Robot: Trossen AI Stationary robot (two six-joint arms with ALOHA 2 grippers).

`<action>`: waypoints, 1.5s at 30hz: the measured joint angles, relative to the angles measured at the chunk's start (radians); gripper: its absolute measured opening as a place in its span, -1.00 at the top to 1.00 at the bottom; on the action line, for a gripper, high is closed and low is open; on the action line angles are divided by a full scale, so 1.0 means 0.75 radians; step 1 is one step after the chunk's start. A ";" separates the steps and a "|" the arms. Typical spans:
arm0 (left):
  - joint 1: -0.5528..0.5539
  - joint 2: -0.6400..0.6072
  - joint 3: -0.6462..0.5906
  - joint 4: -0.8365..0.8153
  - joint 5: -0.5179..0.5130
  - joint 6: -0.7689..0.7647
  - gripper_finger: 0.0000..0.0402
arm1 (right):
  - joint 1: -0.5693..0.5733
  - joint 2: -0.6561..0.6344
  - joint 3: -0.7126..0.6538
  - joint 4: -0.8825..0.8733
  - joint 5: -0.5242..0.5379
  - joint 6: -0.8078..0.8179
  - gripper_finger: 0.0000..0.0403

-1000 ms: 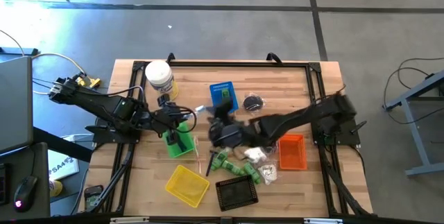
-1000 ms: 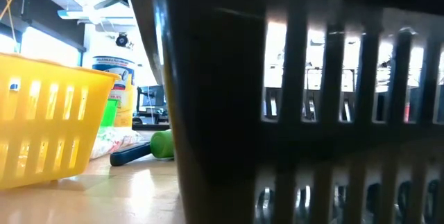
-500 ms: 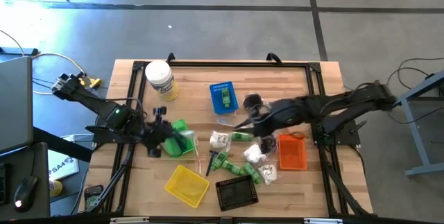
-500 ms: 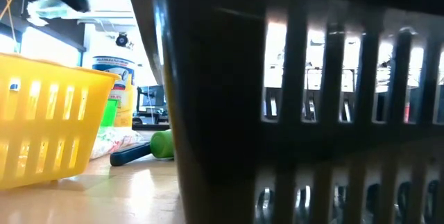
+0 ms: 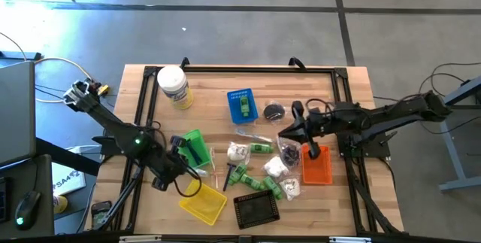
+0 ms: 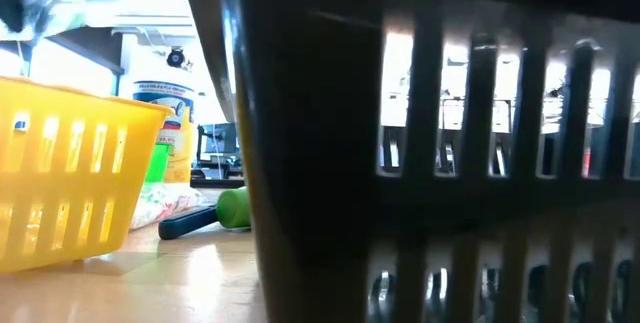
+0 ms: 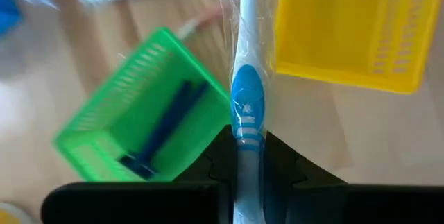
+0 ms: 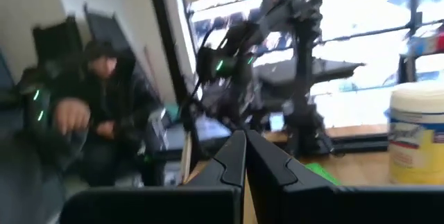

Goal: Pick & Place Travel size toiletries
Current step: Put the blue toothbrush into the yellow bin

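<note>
High view: the left gripper (image 5: pixel 183 174) sits between the green basket (image 5: pixel 193 147) and the yellow basket (image 5: pixel 203 201), but what it holds is too small to make out here. The right gripper (image 5: pixel 288 132) hangs by the blue basket (image 5: pixel 242 104) and the orange basket (image 5: pixel 316 165). Just below it lie the toiletries: a white packet (image 5: pixel 239 152), green little bottles (image 5: pixel 242 175) and more small bits. You cannot tell from here if the right fingers are apart.

Low view: a black basket (image 6: pixel 440 143) right at the camera hides most of the table. Beside it you can see the yellow basket (image 6: pixel 70 168), one green bottle (image 6: pixel 234 207) lying on the wood, and a big white jar (image 6: pixel 165 123) far back. A blurry dark shape sits in the top corner; it is hard to say what it is.

Left wrist view: the fingers are pinched on a wrapped toothbrush (image 7: pixel 246 92) with a blue and white handle. Its top end is cut off. Past the fingers are the green basket (image 7: pixel 111 106), with dark blue sticks (image 7: pixel 163 130) inside, and the yellow basket (image 7: pixel 347 30).

Right wrist view: the fingers (image 8: pixel 232 165) press together with nothing between them. Everything behind is blurry. A person (image 8: pixel 90 120) sits in the room, and the white jar (image 8: pixel 416 137) is partly cut off.
</note>
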 joint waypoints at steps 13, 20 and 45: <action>-0.001 0.197 0.055 0.026 0.236 -0.143 0.87 | -0.026 -0.157 -0.327 0.255 0.064 -0.083 0.98; 0.000 0.382 0.260 -0.165 0.270 -0.164 0.87 | -0.027 -0.156 -0.430 0.346 0.139 -0.118 0.98; -0.001 0.877 0.695 -0.313 0.453 -0.473 0.87 | -0.027 -0.156 -0.439 0.337 0.165 -0.118 0.98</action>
